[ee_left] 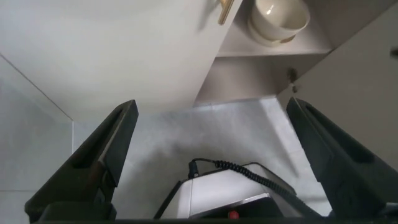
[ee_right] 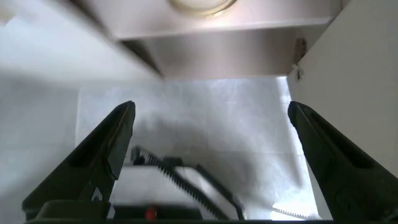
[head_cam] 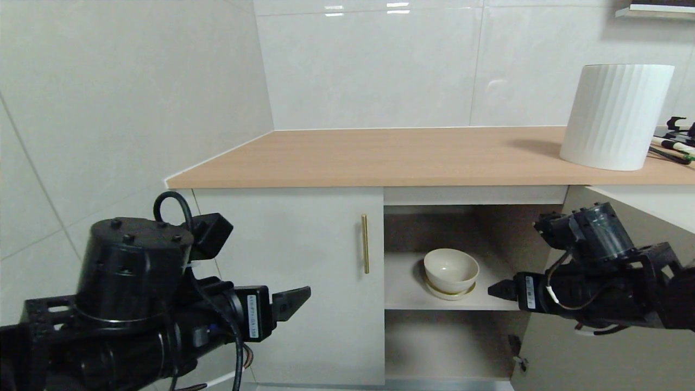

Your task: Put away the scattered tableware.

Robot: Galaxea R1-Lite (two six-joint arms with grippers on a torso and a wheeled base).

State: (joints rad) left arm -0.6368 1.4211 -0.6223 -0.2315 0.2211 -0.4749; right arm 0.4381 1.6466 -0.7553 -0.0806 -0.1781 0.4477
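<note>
A cream bowl (head_cam: 450, 269) sits on a small plate (head_cam: 449, 294) on the middle shelf (head_cam: 404, 290) of the open cabinet under the wooden counter (head_cam: 380, 155). My left gripper (head_cam: 296, 300) hangs low in front of the closed left door and is open with nothing in it. In the left wrist view its fingers (ee_left: 112, 146) spread wide over the floor, and the bowl (ee_left: 278, 18) lies farther off. My right gripper (head_cam: 497, 290) is open and empty just right of the bowl, at the cabinet opening. The right wrist view catches the plate's edge (ee_right: 202, 5) beyond the right gripper (ee_right: 210, 107).
The closed left door carries a gold handle (head_cam: 365, 244). The right door (head_cam: 597, 353) stands swung open beside my right arm. A tall white ribbed container (head_cam: 616, 117) and several utensils (head_cam: 673, 146) rest on the counter's right end. Tiled walls close in the left side and back.
</note>
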